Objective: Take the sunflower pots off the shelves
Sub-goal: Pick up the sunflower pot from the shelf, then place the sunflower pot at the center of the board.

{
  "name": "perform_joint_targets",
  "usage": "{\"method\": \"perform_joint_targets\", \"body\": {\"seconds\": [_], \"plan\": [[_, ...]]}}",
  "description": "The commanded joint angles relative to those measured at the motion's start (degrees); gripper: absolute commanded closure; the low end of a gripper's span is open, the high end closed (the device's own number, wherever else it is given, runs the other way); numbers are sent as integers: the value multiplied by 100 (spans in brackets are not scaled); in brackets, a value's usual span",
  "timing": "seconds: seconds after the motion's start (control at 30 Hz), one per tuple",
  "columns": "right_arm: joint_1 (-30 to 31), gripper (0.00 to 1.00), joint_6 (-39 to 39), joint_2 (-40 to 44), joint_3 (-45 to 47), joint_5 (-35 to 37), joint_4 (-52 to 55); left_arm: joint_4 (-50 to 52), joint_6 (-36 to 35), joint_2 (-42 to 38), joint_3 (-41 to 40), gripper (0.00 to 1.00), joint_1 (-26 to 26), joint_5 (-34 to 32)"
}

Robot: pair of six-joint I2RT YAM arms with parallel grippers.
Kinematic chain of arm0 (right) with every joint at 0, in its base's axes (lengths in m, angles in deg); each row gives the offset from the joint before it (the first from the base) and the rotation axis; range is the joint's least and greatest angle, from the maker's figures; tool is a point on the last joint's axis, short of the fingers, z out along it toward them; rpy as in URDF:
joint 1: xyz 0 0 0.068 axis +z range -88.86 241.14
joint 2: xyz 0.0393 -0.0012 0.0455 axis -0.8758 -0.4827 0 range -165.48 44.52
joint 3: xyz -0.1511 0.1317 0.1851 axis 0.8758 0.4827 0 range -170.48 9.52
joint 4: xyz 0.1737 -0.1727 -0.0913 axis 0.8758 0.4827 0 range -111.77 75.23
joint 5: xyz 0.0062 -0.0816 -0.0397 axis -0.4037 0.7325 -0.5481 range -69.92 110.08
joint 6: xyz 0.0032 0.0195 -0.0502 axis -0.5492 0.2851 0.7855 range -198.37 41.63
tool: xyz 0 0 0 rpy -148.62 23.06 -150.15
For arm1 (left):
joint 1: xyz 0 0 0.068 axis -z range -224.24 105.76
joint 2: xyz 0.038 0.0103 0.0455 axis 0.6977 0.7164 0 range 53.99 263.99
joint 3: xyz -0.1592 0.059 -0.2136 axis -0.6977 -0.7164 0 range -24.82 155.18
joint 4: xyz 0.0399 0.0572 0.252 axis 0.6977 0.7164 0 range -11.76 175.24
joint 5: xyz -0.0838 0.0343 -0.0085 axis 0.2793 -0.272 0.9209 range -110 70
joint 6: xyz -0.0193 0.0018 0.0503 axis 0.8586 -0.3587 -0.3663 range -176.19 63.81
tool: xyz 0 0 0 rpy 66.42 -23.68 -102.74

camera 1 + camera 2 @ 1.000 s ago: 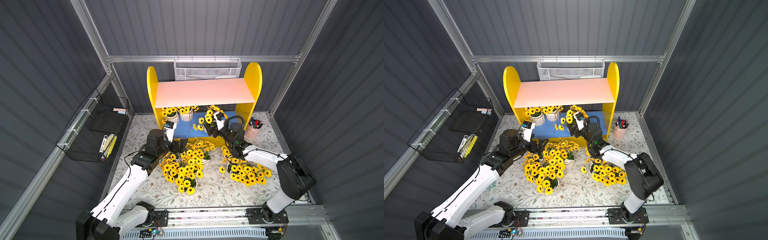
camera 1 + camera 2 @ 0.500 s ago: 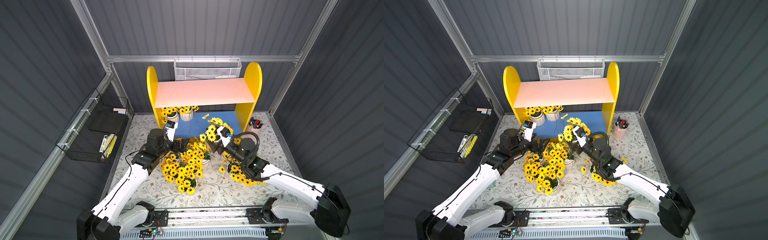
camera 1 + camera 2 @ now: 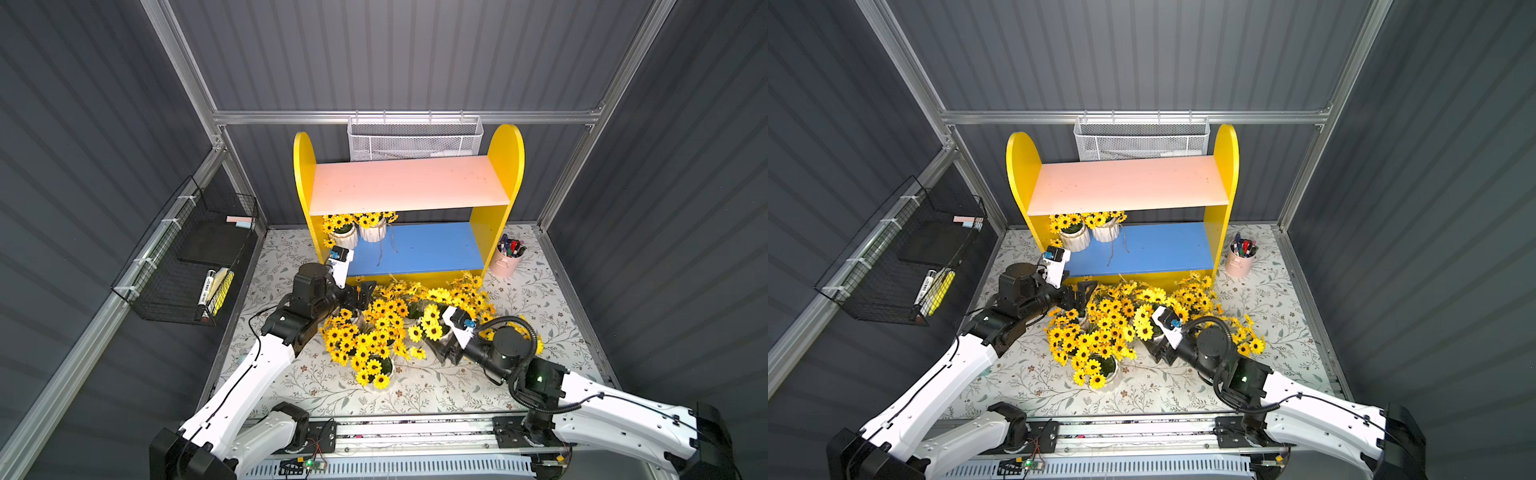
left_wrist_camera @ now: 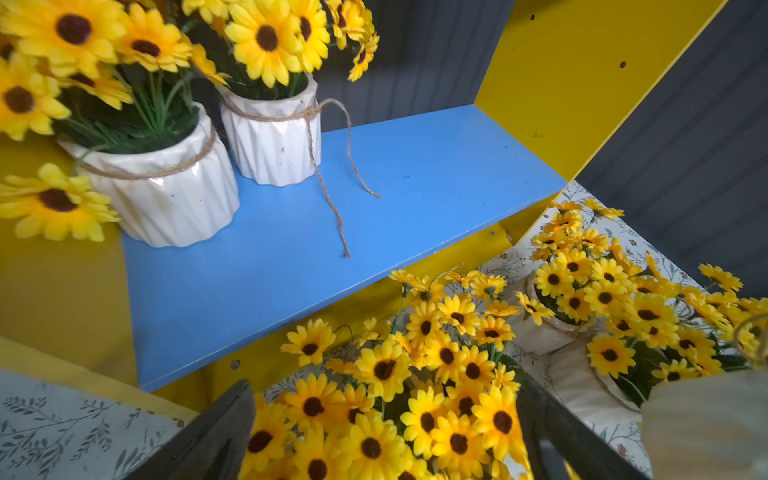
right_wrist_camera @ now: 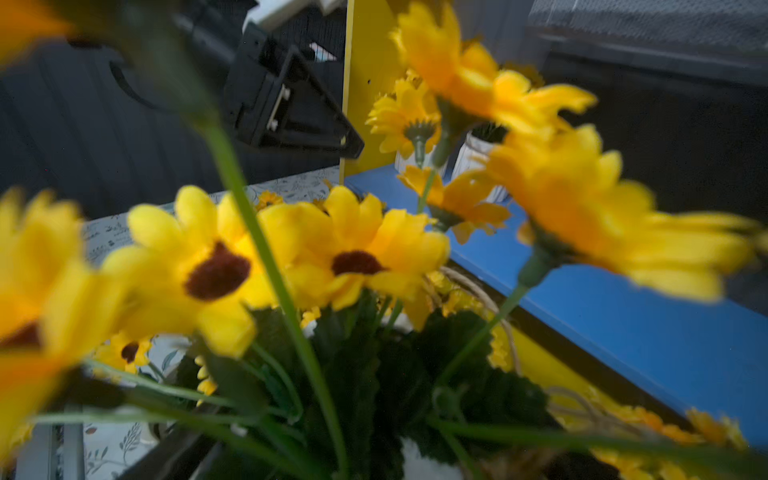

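Observation:
The shelves [image 3: 407, 187] [image 3: 1125, 185] stand at the back, and the pink upper board is bare. Two sunflower pots [image 3: 345, 237] [image 3: 372, 230] sit at the left end of the blue lower board [image 4: 415, 178]. Several more sunflower pots [image 3: 374, 332] [image 3: 1096, 328] crowd the table in front. My left gripper [image 3: 365, 291] [image 4: 386, 432] hangs open over that cluster, with only blooms between its fingers. My right gripper [image 3: 439, 348] [image 3: 1156, 347] is shut on a sunflower pot [image 5: 419, 461], high above the table at the cluster's right side. Its blooms [image 5: 357, 257] fill the right wrist view and hide the fingers.
A pink cup of pens [image 3: 509, 259] stands right of the shelves. A black wire basket [image 3: 195, 257] hangs on the left wall, and a white mesh basket [image 3: 413, 139] hangs behind the shelves. Loose twine [image 4: 332, 199] trails across the blue board.
My right arm has drawn a sunflower pot out from the lower board and brought it forward through the air over the table. The left arm has barely moved.

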Motion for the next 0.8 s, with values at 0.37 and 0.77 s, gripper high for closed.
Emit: {"method": "perform_joint_targets", "body": {"seconds": [0.37, 0.77], "plan": [[446, 100, -874, -2098, 761, 903, -2503, 25, -183, -59, -93, 1, 21, -284], [450, 100, -954, -4000, 691, 1342, -4203, 10, -157, -56, -97, 1, 21, -228]]}}
